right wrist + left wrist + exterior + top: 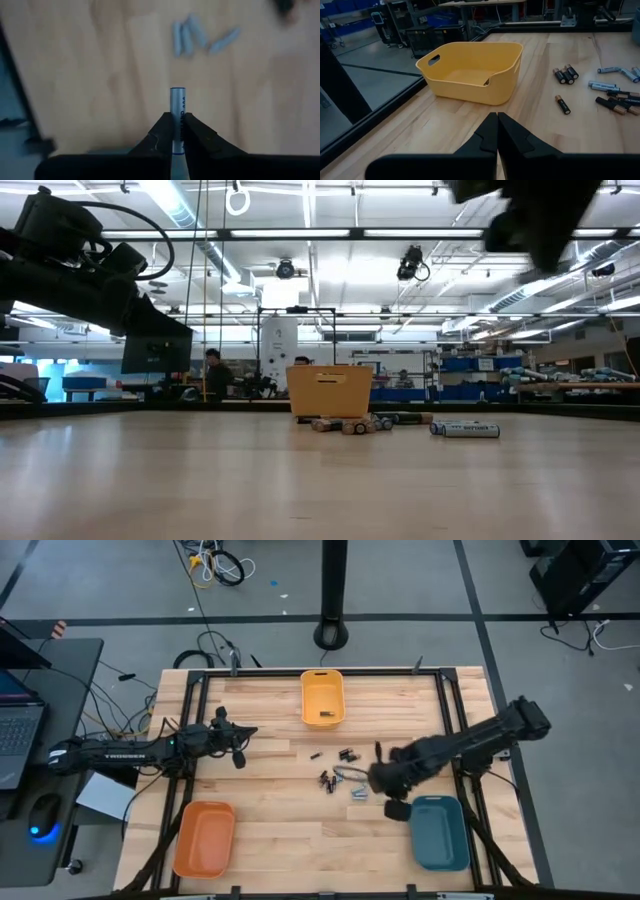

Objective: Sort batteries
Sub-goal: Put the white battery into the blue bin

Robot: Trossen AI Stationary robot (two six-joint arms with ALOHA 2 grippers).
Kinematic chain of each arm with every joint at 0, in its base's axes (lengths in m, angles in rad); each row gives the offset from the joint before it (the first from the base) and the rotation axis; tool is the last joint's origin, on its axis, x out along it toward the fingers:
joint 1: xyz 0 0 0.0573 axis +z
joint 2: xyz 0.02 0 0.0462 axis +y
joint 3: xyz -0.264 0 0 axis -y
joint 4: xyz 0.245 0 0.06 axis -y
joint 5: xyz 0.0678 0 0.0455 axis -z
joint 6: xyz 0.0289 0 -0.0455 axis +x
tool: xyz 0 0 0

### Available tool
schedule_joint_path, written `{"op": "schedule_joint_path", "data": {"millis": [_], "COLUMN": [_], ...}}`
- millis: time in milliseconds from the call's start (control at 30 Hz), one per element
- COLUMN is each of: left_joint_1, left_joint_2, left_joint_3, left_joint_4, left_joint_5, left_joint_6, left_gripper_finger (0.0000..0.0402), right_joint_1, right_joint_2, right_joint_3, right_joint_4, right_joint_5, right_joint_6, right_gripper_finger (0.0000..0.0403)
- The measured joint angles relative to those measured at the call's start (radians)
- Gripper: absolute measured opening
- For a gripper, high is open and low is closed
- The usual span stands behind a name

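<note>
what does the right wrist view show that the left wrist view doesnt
Only the right wrist view shows the right gripper shut on a pale battery, above four more pale ones lying on the wood. Only the left wrist view shows the yellow bin, the dark batteries and the left gripper, shut and empty. Both show the wooden table.

The worktop (270,830) is pale wood in light and honey-toned strips, edged by a black frame. On it are a yellow bin (322,698), an orange bin (204,838) and a teal-blue bin (441,832). The loose batteries (566,75) are partly black with copper-coloured ends, partly pale silvery-blue. The right tool (178,131) is black and grips a silvery-blue battery (177,107) with dark lettering. The left tool (497,132) is black too. The floor around is grey.
</note>
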Motion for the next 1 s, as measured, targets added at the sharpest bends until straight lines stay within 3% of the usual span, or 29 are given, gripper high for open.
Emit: {"op": "schedule_joint_path", "data": {"millis": [267,433,767,1000], "left_joint_1": [0.0,0.0,0.0,0.0], "left_joint_2": [0.0,0.0,0.0,0.0], "left_joint_3": [0.0,0.0,0.0,0.0], "left_joint_4": [-0.003,-0.003,0.001,0.002], "left_joint_5": [0.0,0.0,0.0,0.0], "left_joint_6": [0.0,0.02,0.024,0.014], "left_gripper_finger": [0.0012,0.0012,0.0012,0.0012], "right_joint_1": [0.212,0.3,0.352,0.354], "right_joint_2": [-0.045,-0.044,-0.044,-0.044], "right_joint_3": [-0.138,-0.255,-0.483,-0.559], "right_joint_4": [-0.029,0.069,0.293,0.394], "right_joint_5": [-0.083,-0.096,-0.063,-0.043], "right_joint_6": [0.262,0.35,0.4,0.404], "right_gripper_finger": [0.0035,0.0035,0.0035,0.0036]}}
